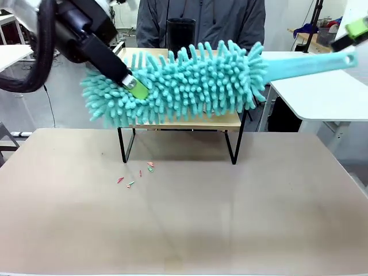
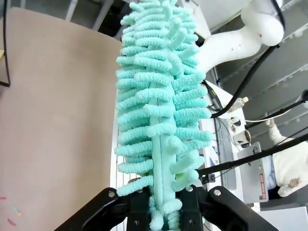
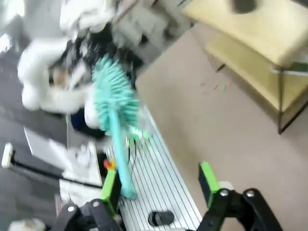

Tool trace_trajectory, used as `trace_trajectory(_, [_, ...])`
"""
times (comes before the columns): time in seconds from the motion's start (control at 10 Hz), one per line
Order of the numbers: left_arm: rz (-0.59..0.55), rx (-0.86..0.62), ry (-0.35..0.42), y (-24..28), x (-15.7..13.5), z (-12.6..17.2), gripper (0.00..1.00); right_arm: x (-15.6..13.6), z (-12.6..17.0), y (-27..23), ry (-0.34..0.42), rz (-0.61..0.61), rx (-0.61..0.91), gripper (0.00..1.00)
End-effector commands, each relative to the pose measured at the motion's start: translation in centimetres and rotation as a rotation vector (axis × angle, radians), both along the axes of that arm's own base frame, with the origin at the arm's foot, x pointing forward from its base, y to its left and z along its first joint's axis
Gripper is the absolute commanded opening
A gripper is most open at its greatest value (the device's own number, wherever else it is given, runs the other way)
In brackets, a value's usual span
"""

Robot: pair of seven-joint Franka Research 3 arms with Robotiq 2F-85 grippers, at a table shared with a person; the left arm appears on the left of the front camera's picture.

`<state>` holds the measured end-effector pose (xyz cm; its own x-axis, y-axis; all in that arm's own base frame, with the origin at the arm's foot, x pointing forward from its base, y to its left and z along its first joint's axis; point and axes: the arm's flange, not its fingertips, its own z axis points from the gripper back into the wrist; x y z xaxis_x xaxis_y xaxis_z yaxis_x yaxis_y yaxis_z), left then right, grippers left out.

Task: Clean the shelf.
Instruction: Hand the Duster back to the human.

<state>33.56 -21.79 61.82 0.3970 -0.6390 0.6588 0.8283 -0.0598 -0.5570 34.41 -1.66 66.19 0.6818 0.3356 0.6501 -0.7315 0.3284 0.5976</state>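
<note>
The left gripper [image 1: 133,86] is clenching the fluffy end of the duster [image 1: 195,80], whose long axis is running crosswise above the shelf [image 1: 190,121] at the tabletop's [image 1: 184,218] far edge, while the right gripper [image 3: 159,190], released, is sitting beside the handle.

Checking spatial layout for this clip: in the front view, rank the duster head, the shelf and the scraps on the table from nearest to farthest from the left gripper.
1. Duster head: clamped in the left gripper.
2. Shelf: behind and just below.
3. Scraps: lower, on the table.
</note>
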Motion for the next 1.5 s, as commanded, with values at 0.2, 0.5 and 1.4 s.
trace_trajectory(0.2, [0.103, -0.288, -0.057, 8.8, -2.6, 3.5, 0.00, 1.2, -16.3, -5.9, 0.282, -0.804, 0.339, 1.00])
trace_trajectory(0.5, [0.761, -0.599, 0.079, 22.6, -4.4, 3.8, 0.00, 0.5, -19.2, -9.1, 0.289, -0.606, 0.160, 1.00])
trace_trajectory(1.4, [1.198, -0.451, 0.798, 36.2, 0.9, -15.9, 0.00, 0.5, -19.2, -9.1, 0.289, -0.606, 0.160, 1.00])
